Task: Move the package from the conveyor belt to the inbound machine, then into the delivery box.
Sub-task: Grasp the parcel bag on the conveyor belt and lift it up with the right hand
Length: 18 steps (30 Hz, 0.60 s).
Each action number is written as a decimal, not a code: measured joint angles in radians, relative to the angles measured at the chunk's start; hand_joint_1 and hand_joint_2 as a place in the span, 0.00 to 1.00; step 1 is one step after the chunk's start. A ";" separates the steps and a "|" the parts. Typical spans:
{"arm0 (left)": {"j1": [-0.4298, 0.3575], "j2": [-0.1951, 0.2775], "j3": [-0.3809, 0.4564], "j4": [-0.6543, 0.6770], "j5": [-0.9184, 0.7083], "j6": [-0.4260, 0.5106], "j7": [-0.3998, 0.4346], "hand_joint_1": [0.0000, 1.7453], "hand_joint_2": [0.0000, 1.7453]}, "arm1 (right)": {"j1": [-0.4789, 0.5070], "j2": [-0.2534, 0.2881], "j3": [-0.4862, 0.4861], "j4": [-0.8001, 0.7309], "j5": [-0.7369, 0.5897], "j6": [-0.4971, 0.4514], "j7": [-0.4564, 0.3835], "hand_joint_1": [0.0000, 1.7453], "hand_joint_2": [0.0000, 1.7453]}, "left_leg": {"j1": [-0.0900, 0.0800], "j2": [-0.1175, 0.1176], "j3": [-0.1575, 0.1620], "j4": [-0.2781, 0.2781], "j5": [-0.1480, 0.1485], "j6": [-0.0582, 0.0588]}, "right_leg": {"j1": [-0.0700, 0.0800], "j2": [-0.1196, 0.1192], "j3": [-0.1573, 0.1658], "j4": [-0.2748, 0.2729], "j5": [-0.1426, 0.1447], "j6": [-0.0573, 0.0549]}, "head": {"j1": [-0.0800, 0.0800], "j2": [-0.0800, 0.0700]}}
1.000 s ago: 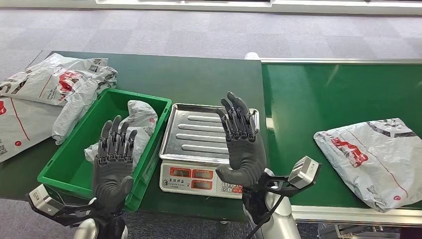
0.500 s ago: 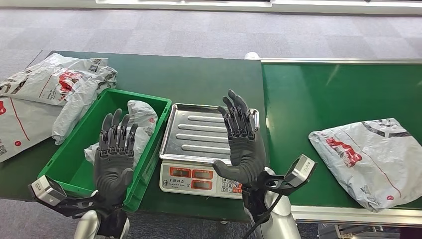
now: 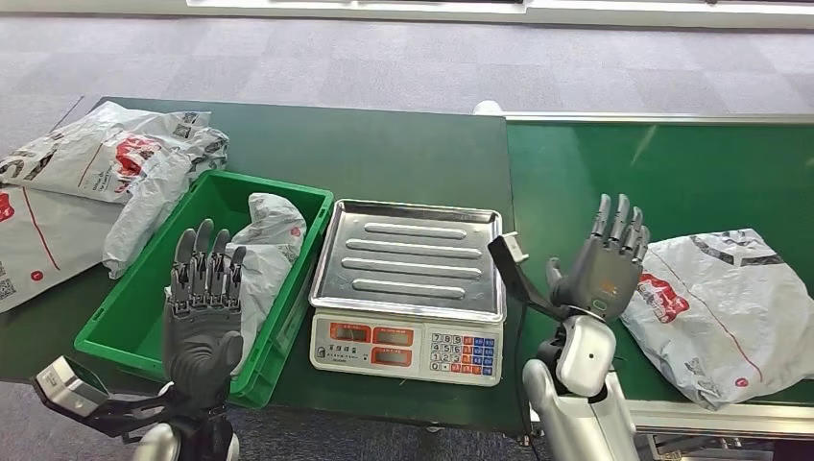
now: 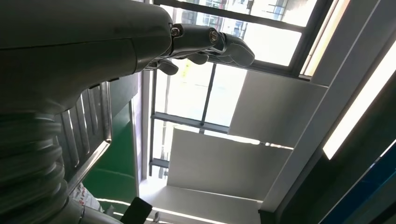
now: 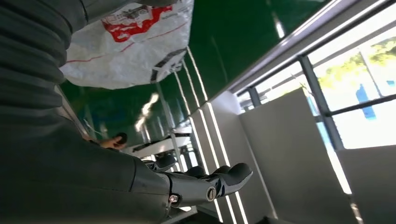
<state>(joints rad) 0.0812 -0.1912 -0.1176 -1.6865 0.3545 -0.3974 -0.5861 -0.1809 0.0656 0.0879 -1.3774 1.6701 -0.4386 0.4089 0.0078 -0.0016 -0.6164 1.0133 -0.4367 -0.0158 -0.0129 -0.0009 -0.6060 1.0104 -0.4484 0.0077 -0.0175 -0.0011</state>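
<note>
A grey plastic package (image 3: 725,307) with red print lies on the green conveyor belt (image 3: 634,182) at the right; the right wrist view shows it too (image 5: 126,42). My right hand (image 3: 607,267) is raised just left of the package, fingers spread, holding nothing. The scale with a steel tray (image 3: 411,259) stands between the belt and a green box (image 3: 125,317). My left hand (image 3: 202,312) is raised over the box's near side, open and empty. In the left wrist view, the left hand's fingers (image 4: 219,44) point up toward a window.
A grey package (image 3: 269,240) lies inside the green box. More grey packages (image 3: 86,173) are piled on the dark green table at the far left. The belt's metal rail (image 3: 730,413) runs along its near edge.
My right hand has swung from over the scale's front to the right, next to the package on the belt. The package has drifted slightly left. My left hand has shifted a little to the left.
</note>
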 joint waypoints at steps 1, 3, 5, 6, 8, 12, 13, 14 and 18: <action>0.005 0.000 0.001 -0.002 0.001 0.002 -0.003 0.00 1.00 | -0.004 -0.021 -0.029 0.026 -0.036 -0.013 0.015 0.00 1.00 | 0.000 -0.001 0.000 0.000 0.000 0.000 | 0.000 0.000 0.000 0.000 0.000 0.000 | 0.000 0.000; 0.011 0.001 0.001 -0.004 0.005 0.008 -0.011 0.00 1.00 | -0.009 -0.052 -0.108 0.076 -0.084 -0.035 0.009 0.00 1.00 | -0.001 -0.002 0.000 0.000 0.000 0.001 | -0.001 -0.001 0.000 0.000 0.000 0.001 | 0.000 0.000; 0.012 0.003 0.002 -0.004 0.009 0.016 -0.016 0.00 1.00 | -0.014 -0.071 -0.209 0.121 -0.095 -0.058 -0.026 0.00 1.00 | -0.002 -0.003 0.000 0.000 0.000 0.001 | -0.001 -0.002 0.000 0.000 -0.001 0.001 | 0.000 0.000; 0.012 0.004 0.002 -0.003 0.011 0.018 -0.018 0.00 1.00 | -0.018 -0.080 -0.263 0.145 -0.097 -0.072 -0.038 0.00 1.00 | -0.002 -0.003 0.000 0.000 0.000 0.001 | -0.001 -0.002 0.000 0.000 -0.001 0.001 | 0.000 0.000; 0.011 0.007 0.002 0.000 0.014 0.019 -0.021 0.00 1.00 | -0.024 -0.098 -0.353 0.189 -0.099 -0.097 -0.038 0.00 1.00 | -0.002 -0.003 0.000 0.000 -0.001 0.001 | -0.001 -0.002 0.001 0.000 -0.001 0.002 | 0.000 0.000; 0.007 0.010 0.001 0.007 0.017 0.019 -0.024 0.00 1.00 | -0.035 -0.126 -0.466 0.248 -0.099 -0.120 -0.024 0.00 1.00 | -0.002 -0.002 0.000 0.000 -0.001 0.001 | -0.001 -0.001 0.000 0.000 -0.001 0.002 | 0.000 0.000; 0.006 0.010 0.001 0.009 0.017 0.019 -0.024 0.00 1.00 | -0.035 -0.130 -0.482 0.259 -0.099 -0.121 -0.023 0.00 1.00 | -0.002 -0.002 0.000 0.000 -0.001 0.002 | -0.001 -0.001 0.000 0.000 -0.001 0.002 | 0.000 0.000; 0.005 0.010 0.001 0.010 0.017 0.019 -0.024 0.00 1.00 | -0.036 -0.133 -0.495 0.267 -0.099 -0.121 -0.023 0.00 1.00 | -0.002 -0.002 0.000 0.000 -0.001 0.002 | -0.001 -0.001 0.000 0.000 -0.001 0.002 | 0.000 0.000; 0.004 0.011 0.001 0.013 0.018 0.019 -0.024 0.00 1.00 | -0.039 -0.141 -0.526 0.291 -0.099 -0.122 -0.022 0.00 1.00 | -0.002 -0.002 0.000 0.000 -0.001 0.002 | -0.001 -0.001 0.000 0.000 -0.001 0.002 | 0.000 0.000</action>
<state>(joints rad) 0.0856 -0.1802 -0.1163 -1.6731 0.3728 -0.3786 -0.6104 -0.2200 -0.0756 -0.4383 -1.0866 1.5709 -0.5602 0.3873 0.0055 -0.0036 -0.6161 1.0134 -0.4379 -0.0142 -0.0137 -0.0018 -0.6056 1.0103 -0.4498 0.0096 -0.0175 -0.0011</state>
